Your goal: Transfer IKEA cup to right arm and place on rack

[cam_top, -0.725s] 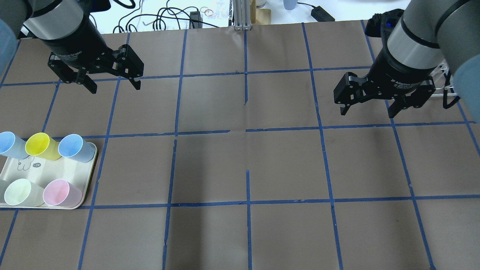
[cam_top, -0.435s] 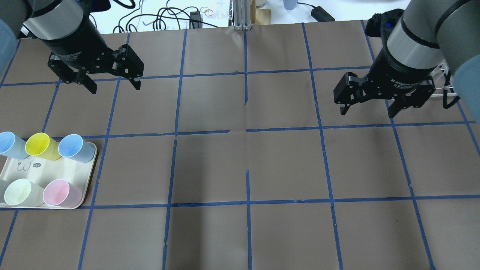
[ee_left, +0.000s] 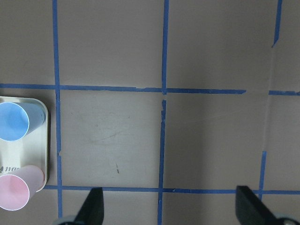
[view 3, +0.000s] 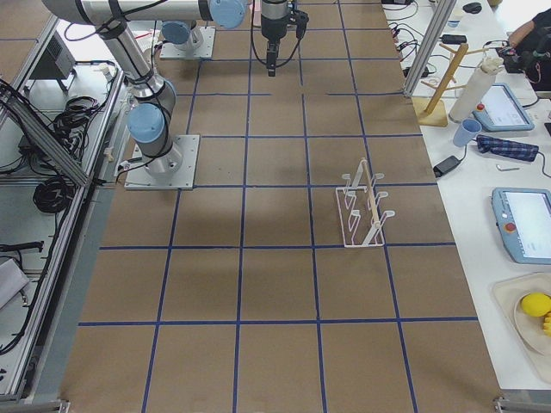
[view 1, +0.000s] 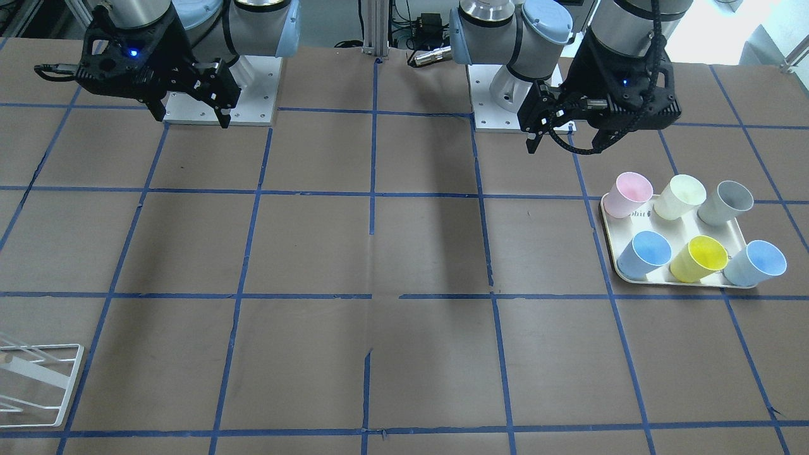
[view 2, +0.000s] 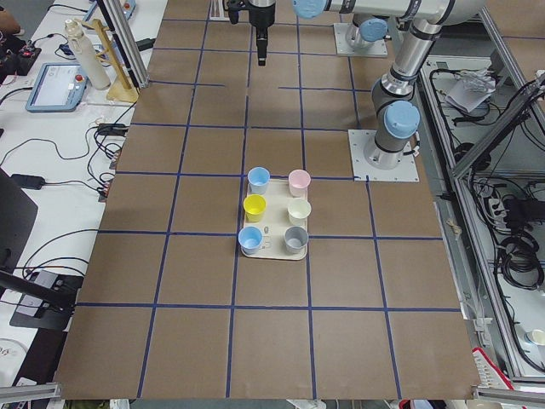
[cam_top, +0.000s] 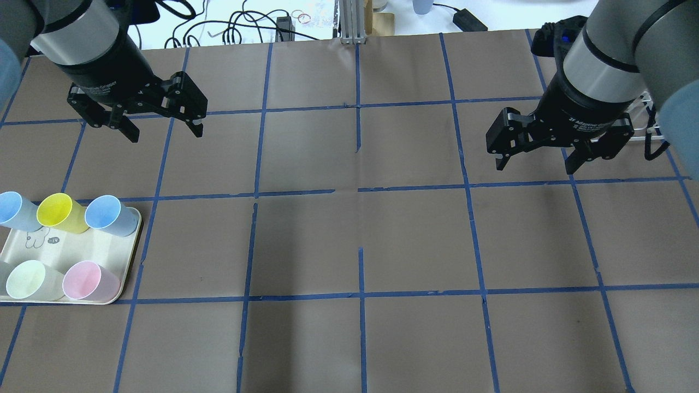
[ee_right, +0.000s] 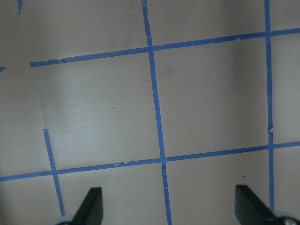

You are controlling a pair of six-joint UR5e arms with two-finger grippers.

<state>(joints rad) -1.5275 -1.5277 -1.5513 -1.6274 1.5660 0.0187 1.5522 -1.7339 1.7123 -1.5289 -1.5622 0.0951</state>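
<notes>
The IKEA cup point(cam_top: 31, 279), pale cream, stands on the cream tray point(cam_top: 82, 245) at the table's left; it also shows in the front view point(view 1: 679, 196) and the left-side view point(view 2: 299, 210). My left gripper point(cam_top: 165, 132) is open and empty, held high beyond the tray and a little toward the table's middle; it also shows in the front view point(view 1: 565, 142), and its wrist view point(ee_left: 171, 208) shows only a blue and a pink cup. My right gripper point(cam_top: 535, 165) point(view 1: 191, 120) point(ee_right: 168, 208) is open and empty above bare table. The white wire rack point(view 3: 363, 206) point(view 1: 38, 373) stands at the right, partly hidden behind the right arm in the overhead view point(cam_top: 647, 117).
The tray also holds a yellow cup point(cam_top: 57, 212), two blue cups point(cam_top: 109, 214) point(cam_top: 13, 210), a pink cup point(cam_top: 87, 280) and a grey cup point(view 1: 727, 202). Blue tape lines grid the brown table. Cables and boxes lie beyond the far edge.
My left gripper has shifted slightly down in the overhead view. The right gripper has barely moved. Both stay open; the cups have not moved.
</notes>
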